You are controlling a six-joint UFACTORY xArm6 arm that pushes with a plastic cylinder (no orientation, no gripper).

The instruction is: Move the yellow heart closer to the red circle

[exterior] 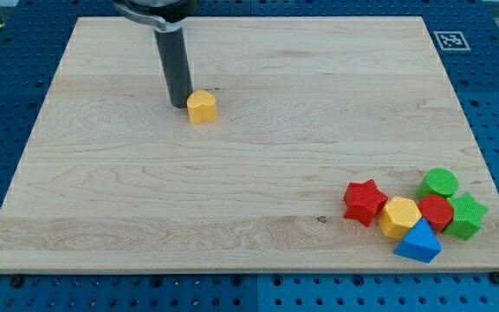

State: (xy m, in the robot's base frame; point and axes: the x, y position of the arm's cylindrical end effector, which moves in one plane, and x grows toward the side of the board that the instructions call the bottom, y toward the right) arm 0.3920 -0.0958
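The yellow heart lies alone in the upper left part of the wooden board. My tip rests on the board just left of the heart, touching or nearly touching its left side. The red circle sits far off at the view's lower right, packed inside a cluster of other blocks.
Around the red circle lie a red star, a yellow hexagon, a blue triangle, a green circle and a green star. The cluster is close to the board's right and bottom edges. A fiducial marker sits at the top right corner.
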